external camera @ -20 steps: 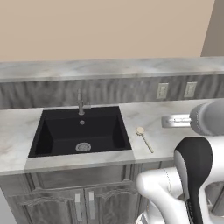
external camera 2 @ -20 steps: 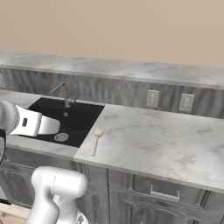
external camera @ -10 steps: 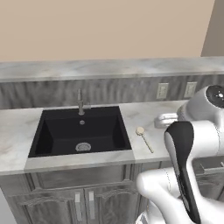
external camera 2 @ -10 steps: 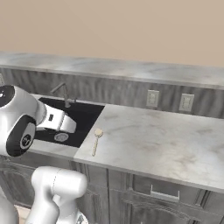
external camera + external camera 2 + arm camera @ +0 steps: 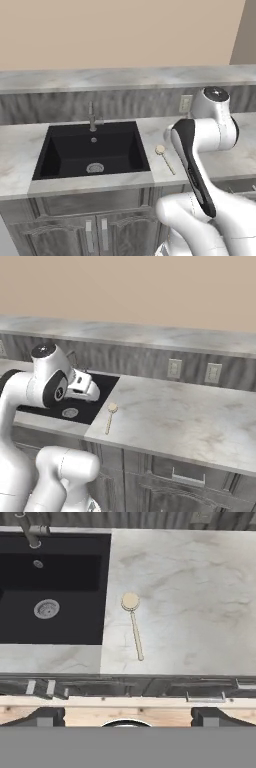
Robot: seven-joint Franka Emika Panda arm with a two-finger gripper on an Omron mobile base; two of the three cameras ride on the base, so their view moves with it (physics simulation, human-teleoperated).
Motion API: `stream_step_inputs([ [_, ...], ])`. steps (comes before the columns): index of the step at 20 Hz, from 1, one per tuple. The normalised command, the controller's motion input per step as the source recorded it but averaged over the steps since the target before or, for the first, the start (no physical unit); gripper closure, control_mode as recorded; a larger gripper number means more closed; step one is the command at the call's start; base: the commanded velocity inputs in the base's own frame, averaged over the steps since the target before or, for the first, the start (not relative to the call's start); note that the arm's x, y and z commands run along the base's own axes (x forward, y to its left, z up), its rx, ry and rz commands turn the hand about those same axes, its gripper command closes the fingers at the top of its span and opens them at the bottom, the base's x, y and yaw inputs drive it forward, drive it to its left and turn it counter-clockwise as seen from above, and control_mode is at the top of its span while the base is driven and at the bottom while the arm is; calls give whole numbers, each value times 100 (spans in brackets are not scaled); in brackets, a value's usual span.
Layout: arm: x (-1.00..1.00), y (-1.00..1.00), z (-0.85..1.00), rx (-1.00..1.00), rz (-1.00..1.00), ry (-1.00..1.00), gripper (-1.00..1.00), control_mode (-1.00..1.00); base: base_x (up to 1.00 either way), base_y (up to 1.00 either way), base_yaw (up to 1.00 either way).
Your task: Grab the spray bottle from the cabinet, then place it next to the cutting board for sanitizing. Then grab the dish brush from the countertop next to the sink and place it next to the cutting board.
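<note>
White arm folded high, your gripper (image 5: 128,716) pointing down | fingers spread, empty | dish brush (image 5: 133,626) below, ahead on countertop (image 5: 190,602)

Plain beige wall (image 5: 120,35) above a raised grey stone ledge (image 5: 150,336); grey wood-grain backsplash (image 5: 125,104) carries white outlets (image 5: 174,368); grey lower cabinet doors (image 5: 95,232) beneath; light even.

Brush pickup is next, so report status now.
Gripper open, empty, above the counter edge. Brush flat on the countertop, right of the sink. Nothing around the brush.
</note>
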Motion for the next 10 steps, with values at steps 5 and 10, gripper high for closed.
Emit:
stream_step_inputs([
  [5,35,-9,-44,0,8,3,-100,-100,0,0,0],
  [10,28,-19,-59,0,10,0,-100,-100,0,0,0],
])
